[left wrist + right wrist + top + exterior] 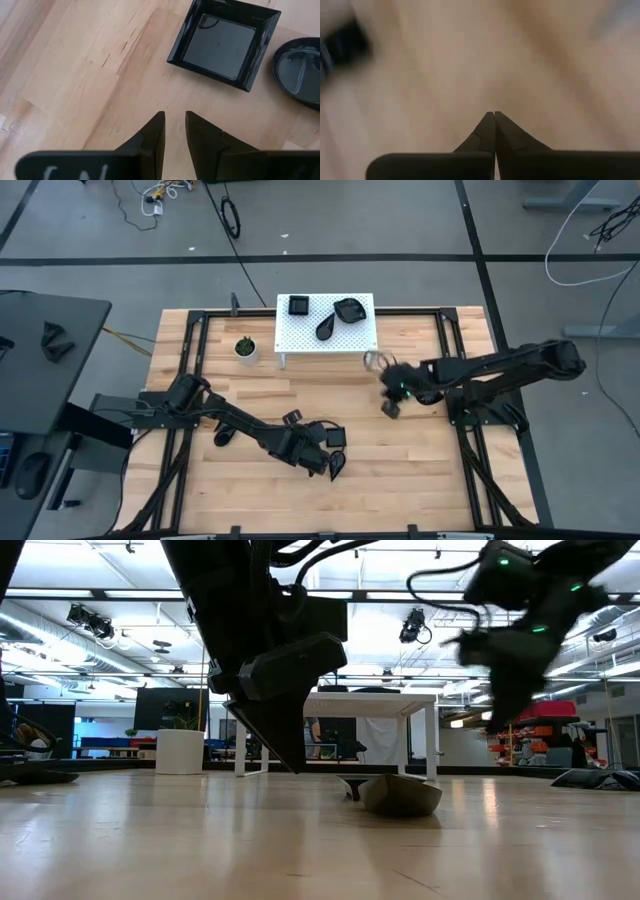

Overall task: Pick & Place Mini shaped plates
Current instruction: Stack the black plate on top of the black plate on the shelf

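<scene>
Starting at the left claw (174, 131), we see its 2 fingers set a narrow gap apart over bare wood, holding nothing. Just beyond it lie 2 glossy black dishes: a square plate (223, 42) and, beside that, a rounded plate (300, 70), both flat on the worktop (400, 470). From above, this claw sits low in the middle of the worktop with the 2 dishes at its tip. Our right claw (494, 120) is pinched fully together, empty, raised above the worktop's right half. Farther back, the white perforated stand (300, 330) carries 3 more black plates, 1 square (298, 305) and 2 rounded. A small potted plant (245, 347) stands just left of it.
</scene>
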`<act>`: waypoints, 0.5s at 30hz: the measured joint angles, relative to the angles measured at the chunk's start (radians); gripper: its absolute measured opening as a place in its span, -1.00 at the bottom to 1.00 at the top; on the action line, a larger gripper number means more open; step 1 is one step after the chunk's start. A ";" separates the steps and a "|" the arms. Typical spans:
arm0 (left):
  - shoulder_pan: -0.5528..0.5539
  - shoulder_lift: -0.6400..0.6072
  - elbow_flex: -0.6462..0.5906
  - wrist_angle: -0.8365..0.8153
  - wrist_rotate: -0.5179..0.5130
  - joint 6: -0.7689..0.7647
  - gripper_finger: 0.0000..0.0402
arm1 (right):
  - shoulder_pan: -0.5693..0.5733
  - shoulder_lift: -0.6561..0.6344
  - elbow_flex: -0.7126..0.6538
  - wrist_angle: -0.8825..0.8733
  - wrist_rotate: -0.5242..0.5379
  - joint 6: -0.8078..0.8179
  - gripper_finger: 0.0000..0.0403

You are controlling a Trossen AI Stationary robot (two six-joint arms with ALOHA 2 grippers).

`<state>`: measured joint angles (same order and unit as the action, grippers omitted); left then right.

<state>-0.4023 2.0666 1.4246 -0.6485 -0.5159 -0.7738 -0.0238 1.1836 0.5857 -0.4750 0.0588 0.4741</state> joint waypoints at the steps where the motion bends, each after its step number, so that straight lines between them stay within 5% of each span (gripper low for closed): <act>1: 0.000 0.000 0.000 0.001 0.000 0.000 -0.60 | 0.032 0.000 0.016 -0.097 -0.001 0.045 -1.00; 8: 0.000 0.000 0.000 0.011 -0.004 0.002 -0.60 | 0.116 0.005 0.079 -0.566 0.232 0.293 -1.00; 15: 0.000 0.000 0.000 0.010 -0.008 0.005 -0.60 | 0.063 0.043 -0.010 -0.634 0.324 0.419 -1.00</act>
<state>-0.4023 2.0666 1.4246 -0.6383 -0.5236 -0.7687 0.0393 1.2261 0.5755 -1.1089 0.3833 0.8934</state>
